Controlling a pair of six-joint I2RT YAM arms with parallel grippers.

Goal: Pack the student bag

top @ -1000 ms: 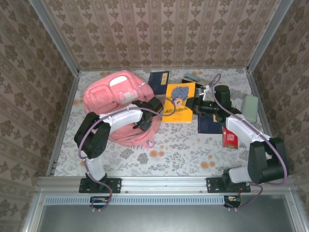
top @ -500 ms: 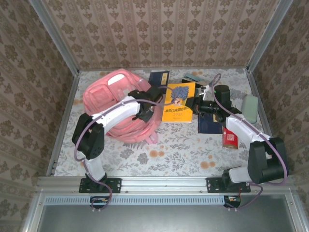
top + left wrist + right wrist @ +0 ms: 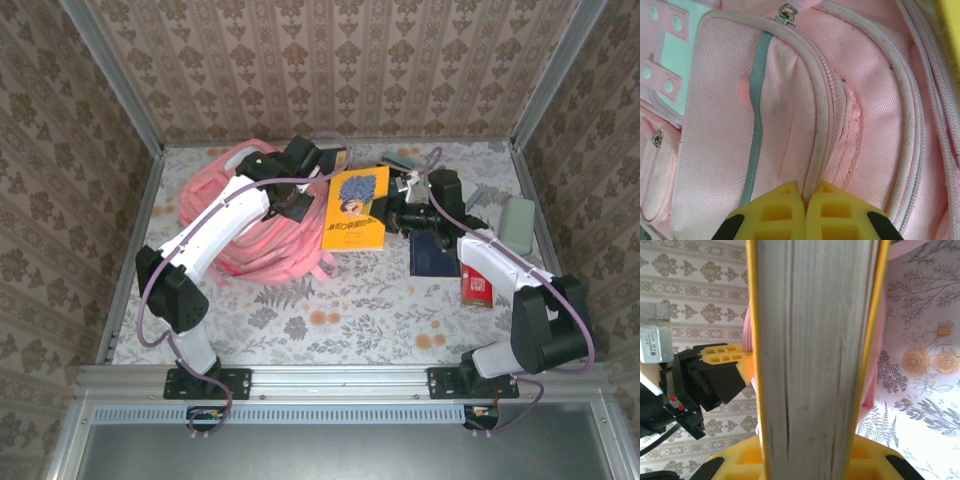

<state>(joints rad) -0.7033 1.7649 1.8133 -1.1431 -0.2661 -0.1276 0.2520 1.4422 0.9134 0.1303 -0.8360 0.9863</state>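
My left gripper (image 3: pixel 805 197) is clenched tight, yellow fingertips (image 3: pixel 782 210) pressed together on a piped zipper edge of the student bag (image 3: pixel 720 125). Pink cloth runs off toward 12 o'clock from the pinch, a grey-green strip beside it at 11 and a metal zipper pull (image 3: pixel 785 12) up at the top of the wrist view. What lies inside the bag I cannot tell; from here I see only outer fabric and seams. From above, that left gripper (image 3: pixel 293 203) sits at the 3 o'clock side of the student bag (image 3: pixel 265 250), which lies at 10 o'clock on the floral table (image 3: pixel 350 310), my white arm reaching across it. Over on the other side, my right gripper (image 3: pixel 810 460) is grasping the yellow book (image 3: pixel 810 340): pads on both covers, page edges running straight up the wrist view, my left hand's yellow finger (image 3: pixel 722 352) showing past it at 9 o'clock. In the overhead view the right gripper (image 3: pixel 392 215) has the yellow book (image 3: pixel 355 208) by its 3 o'clock edge, cover up, just beside the bag. A dark blue booklet (image 3: pixel 432 258) lies at 5 o'clock from that gripper, a red box (image 3: pixel 477 283) further out at 4, and a pale green case (image 3: pixel 517 222) at 3, near the wall.
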